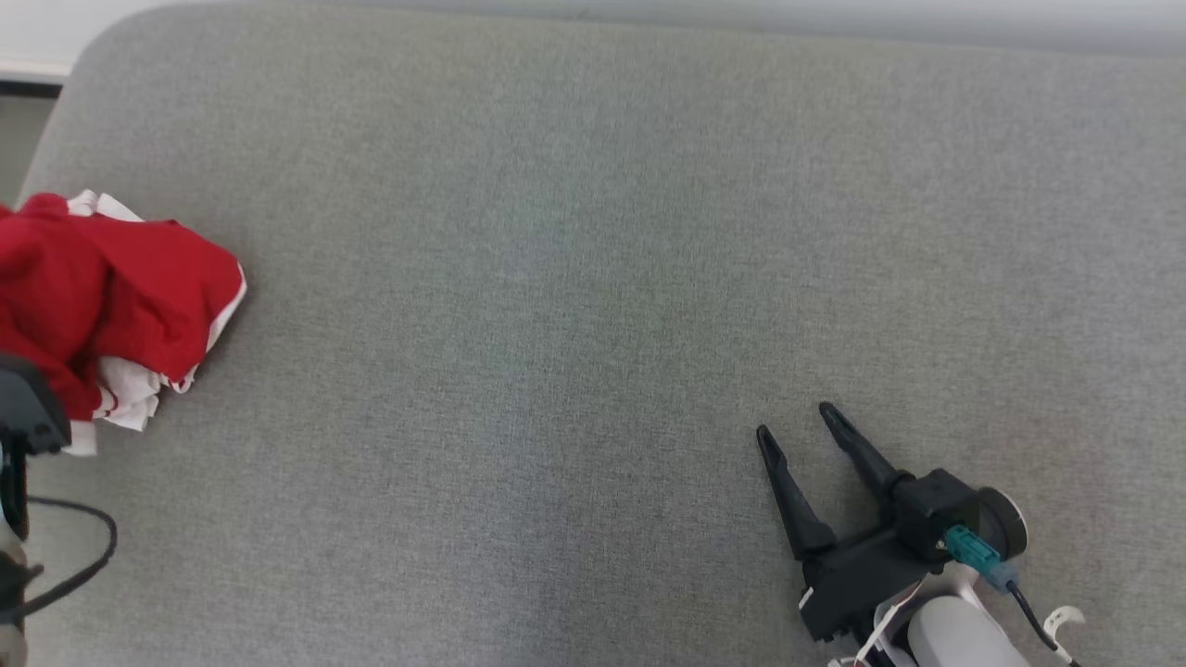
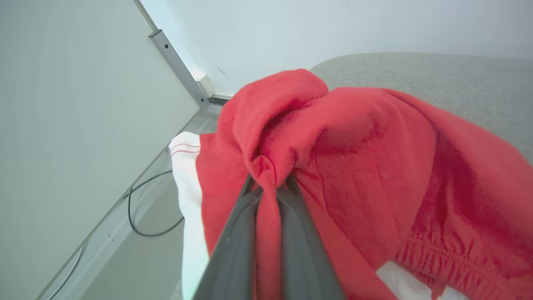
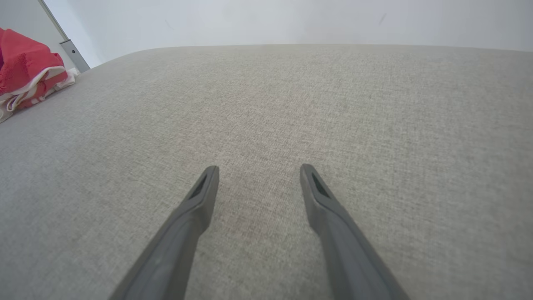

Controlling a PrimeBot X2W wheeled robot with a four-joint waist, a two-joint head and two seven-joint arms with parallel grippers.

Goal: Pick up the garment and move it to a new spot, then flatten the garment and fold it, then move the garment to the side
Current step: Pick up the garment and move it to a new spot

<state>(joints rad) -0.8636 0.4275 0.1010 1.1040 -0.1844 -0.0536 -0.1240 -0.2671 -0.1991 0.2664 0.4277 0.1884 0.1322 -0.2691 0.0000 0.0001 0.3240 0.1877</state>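
I am on the first step, picking up the garment. My left tool [image 2: 270, 183] is squeezed shut on a fold of the garment [image 2: 374, 158]. The red cloth is pinched tight between its two dark fingers [image 2: 237, 233].

The garment is red with some white parts. It sits all bunched up in a heap at the far left edge of the gray counter [image 1: 574, 278], close to the rounded back corner. Past the heap I can see the floor and a black cable [image 2: 141, 225], so it is right by the edge.

Next, I think I have to lift the heap up and carry it toward the bare middle of the counter. I am only holding one small fold, so I think it could slip out. I would go slowly and lift high, so the hanging cloth does not drag or catch on the edge.

My left arm reaches far out to the left, and its fingers point into the heap. My right tool [image 1: 794, 421] rests low at the lower right. Its fingers are spread wide and point up and a little left over bare counter. It holds nothing and is well apart from the garment.
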